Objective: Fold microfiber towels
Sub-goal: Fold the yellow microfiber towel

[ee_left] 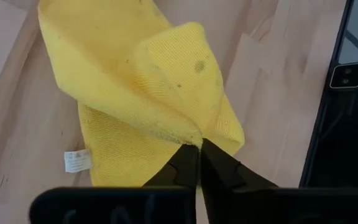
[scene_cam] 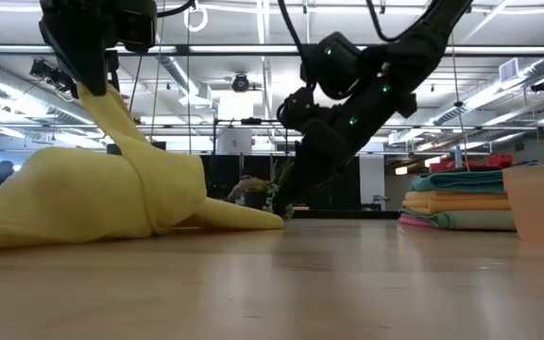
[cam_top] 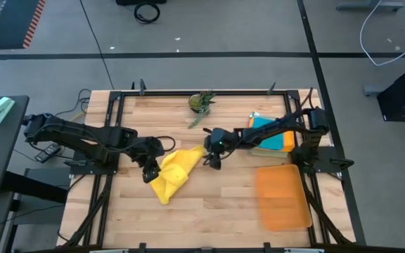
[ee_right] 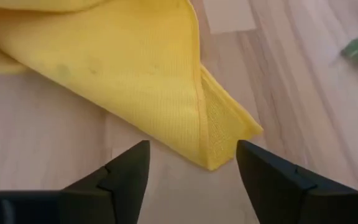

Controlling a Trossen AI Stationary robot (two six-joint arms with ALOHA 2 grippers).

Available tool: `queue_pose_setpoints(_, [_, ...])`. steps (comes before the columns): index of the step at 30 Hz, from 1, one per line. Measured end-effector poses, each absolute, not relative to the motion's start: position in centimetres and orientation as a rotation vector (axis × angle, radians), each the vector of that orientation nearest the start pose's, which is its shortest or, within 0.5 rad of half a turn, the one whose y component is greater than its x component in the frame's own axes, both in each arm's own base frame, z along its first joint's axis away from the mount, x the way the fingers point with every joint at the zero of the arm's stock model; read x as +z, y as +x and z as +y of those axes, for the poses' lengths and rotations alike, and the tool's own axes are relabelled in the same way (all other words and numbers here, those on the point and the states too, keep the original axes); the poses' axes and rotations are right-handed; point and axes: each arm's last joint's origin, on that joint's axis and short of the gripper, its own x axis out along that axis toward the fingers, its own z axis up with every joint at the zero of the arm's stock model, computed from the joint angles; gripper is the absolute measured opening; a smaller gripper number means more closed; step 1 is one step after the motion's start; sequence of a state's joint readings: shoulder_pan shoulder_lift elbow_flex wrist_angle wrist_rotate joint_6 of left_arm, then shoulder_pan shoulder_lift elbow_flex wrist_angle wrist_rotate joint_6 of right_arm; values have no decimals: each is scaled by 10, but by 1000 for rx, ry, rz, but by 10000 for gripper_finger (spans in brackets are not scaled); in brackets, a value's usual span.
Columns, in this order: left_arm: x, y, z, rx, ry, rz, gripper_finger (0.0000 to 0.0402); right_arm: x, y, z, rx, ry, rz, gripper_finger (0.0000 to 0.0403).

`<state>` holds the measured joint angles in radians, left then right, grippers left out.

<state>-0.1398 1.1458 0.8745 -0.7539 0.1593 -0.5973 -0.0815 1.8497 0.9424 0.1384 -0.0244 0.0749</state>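
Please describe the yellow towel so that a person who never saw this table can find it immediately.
On the wooden table, look between the two dark arms, near the middle. The yellow towel lies there crumpled, one part lifted by the shut left gripper, a corner lying by the open right gripper. Unlike the folded towels stacked at the right and the orange bin, it is loose and unfolded.

The yellow microfiber towel (ee_left: 135, 81) is soft, matt cloth with a fine nubby weave; the tabletop (ee_right: 303, 93) is pale wood planks, seemingly smooth and lightly sheened.
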Motion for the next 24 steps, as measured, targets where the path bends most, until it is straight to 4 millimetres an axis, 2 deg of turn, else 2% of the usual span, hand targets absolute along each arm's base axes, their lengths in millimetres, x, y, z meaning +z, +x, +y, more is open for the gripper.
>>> queue_pose_setpoints(3, [254,211,-34,39,-543,1077,24,127,360,-34,-82,113,783,248])
queue_pose_setpoints(9, [254,211,-34,40,-543,1076,7,116,362,-36,-74,99,785,241])
queue_pose_setpoints(14, [254,211,-34,40,-543,1076,25,114,363,-36,-69,97,783,213])
queue_pose_setpoints(19, [254,211,-34,53,-535,1072,13,115,364,-34,-44,101,780,138])
queue_pose_setpoints(24, [254,211,-33,69,-525,1065,13,116,364,-26,-7,55,780,26])
